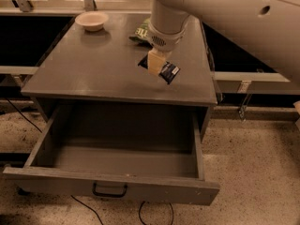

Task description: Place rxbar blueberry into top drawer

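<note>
The cream two-finger gripper [155, 63] is held low over the flat grey cabinet top [93, 69], across the middle of the dark navy-blue rxbar blueberry [169, 72]. The bar is clasped and lifted off the top. Just behind the gripper a green chip bag [139, 32] is seen, and farther back-left a small pale round bowl [92, 20]. Below and in front, the wide grey top drawer [164, 186] is pulled out past the top's front edge. Speckled floor [253, 158] lies beyond, rightward.

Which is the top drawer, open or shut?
Open: the top drawer stands pulled out, empty. The gripper holds the rxbar blueberry above the cabinet.
</note>
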`<state>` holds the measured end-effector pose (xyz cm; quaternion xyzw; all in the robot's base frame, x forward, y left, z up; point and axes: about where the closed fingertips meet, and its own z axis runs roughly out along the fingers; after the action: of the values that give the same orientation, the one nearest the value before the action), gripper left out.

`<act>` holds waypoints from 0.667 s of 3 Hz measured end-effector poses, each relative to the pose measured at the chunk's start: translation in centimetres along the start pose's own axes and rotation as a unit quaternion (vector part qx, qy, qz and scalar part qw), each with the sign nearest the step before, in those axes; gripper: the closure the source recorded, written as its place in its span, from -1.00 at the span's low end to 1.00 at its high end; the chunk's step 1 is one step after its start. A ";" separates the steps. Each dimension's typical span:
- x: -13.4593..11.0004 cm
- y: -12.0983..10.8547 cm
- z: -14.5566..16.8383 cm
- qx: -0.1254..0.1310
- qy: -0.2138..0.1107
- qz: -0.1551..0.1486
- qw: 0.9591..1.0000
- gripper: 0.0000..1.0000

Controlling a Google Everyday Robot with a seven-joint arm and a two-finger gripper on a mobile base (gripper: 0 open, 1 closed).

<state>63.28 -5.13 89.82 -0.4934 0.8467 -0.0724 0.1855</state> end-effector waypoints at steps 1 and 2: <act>1.4 -0.9 -3.5 0.052 -0.046 0.010 0.998 1.00; 3.6 -0.9 -4.8 0.065 -0.084 0.018 0.994 1.00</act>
<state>60.56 -9.03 93.65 -0.4697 0.8301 -0.0825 0.2891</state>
